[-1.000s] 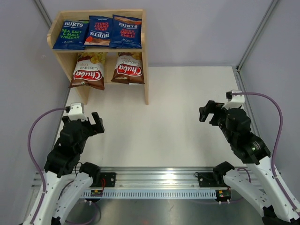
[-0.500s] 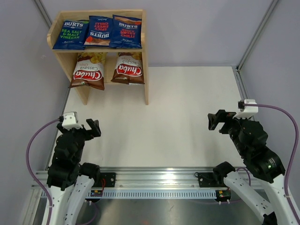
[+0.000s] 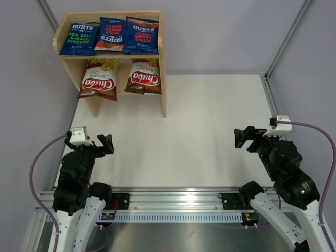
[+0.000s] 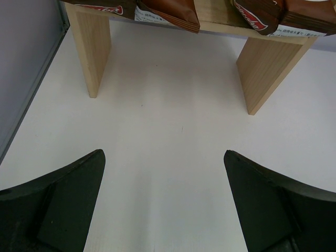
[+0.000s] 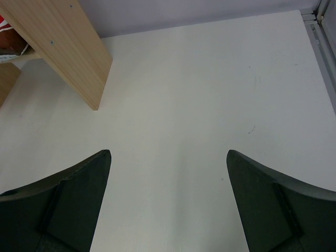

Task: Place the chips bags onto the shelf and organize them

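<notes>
Chips bags [image 3: 112, 34] all lie on the shelf [image 3: 163, 79], well ahead of both grippers. The left gripper [image 3: 103, 143] and right gripper [image 3: 242, 138] hang over the white bench [image 3: 199, 121], jaws spread wide, holding nothing. Straight ahead of the left gripper, two Chuba bags [image 3: 98, 80] lie side by side on the lower tier. Above them, three Burts bags [image 3: 141, 35] fill the upper tier, the green-lettered one [image 3: 79, 38] farthest from the right gripper.
</notes>
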Robot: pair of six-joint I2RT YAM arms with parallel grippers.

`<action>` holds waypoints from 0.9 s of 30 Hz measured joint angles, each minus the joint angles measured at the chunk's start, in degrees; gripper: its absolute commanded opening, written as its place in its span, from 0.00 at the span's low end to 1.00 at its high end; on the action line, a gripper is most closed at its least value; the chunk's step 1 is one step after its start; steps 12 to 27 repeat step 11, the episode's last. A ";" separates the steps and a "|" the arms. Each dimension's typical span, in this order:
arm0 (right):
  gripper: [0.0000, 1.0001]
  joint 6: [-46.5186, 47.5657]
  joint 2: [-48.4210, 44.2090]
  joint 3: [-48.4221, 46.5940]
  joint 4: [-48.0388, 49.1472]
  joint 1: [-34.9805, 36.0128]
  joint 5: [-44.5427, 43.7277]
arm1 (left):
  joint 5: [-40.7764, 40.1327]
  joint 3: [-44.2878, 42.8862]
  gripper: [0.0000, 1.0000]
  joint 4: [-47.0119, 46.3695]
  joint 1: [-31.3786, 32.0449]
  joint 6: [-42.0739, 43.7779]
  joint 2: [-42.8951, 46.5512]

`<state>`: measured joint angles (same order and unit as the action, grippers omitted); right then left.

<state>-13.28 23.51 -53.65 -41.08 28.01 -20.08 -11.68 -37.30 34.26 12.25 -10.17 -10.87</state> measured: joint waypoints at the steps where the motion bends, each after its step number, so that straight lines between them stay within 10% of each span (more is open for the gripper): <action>1: 0.99 -0.13 0.42 0.02 0.11 0.00 0.00 | 0.22 0.17 0.99 -0.09 0.00 0.09 0.00; 27: 1.00 -1.40 2.03 1.20 2.29 0.00 0.00 | 0.59 0.33 0.99 -0.17 0.00 0.15 0.00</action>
